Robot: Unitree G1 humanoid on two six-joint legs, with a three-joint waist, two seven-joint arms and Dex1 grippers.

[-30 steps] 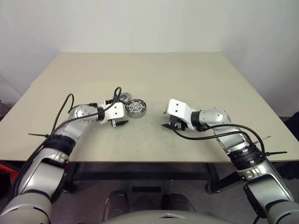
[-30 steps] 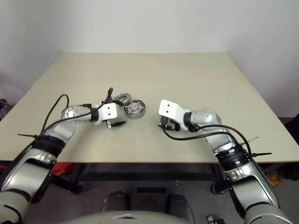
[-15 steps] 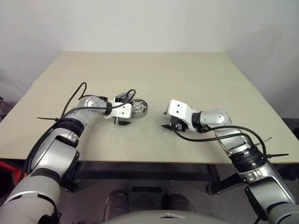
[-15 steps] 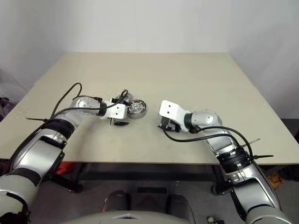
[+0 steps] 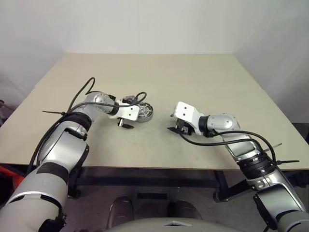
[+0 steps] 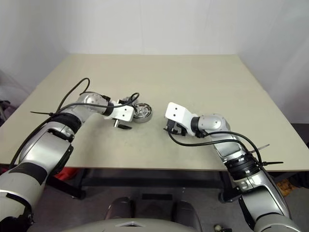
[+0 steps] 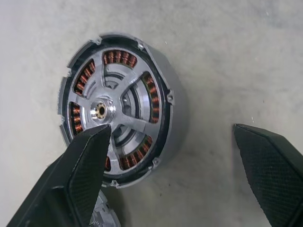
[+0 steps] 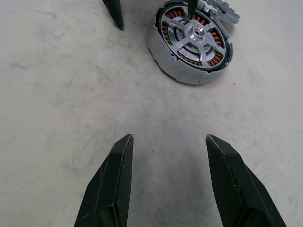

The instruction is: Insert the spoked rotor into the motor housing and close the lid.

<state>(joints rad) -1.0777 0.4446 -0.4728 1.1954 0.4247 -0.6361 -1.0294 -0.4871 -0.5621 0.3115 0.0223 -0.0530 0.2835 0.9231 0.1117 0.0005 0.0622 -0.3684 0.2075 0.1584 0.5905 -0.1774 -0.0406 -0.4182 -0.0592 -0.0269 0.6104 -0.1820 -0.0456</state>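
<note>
I'm bringing the left gripper (image 5: pixel 126 123) in over the tabletop (image 5: pixel 154 77), its jaws spread wide and holding nothing. One fingertip (image 7: pixel 92 142) is overlapping the edge of the motor housing (image 7: pixel 118 109) in the left wrist view, the other is standing off on bare surface, so the housing is sitting off-centre, toward one finger and not between the two. The spoked rotor (image 7: pixel 106 106) is looking already seated: silver spokes and hub are lying inside the ring of copper windings. The lid (image 8: pixel 222 9) is lying flat just behind and to the left of the housing, touching or nearly touching its rim, notched edge peeking out; I can't tell which. So the lid is lying beside the housing on the left gripper's side, and the left arm is clearly the nearer one. Over to the right, the right gripper (image 8: pixel 165 156) is hanging well apart from the housing, jaws partly apart and empty, pointing toward it.
</note>
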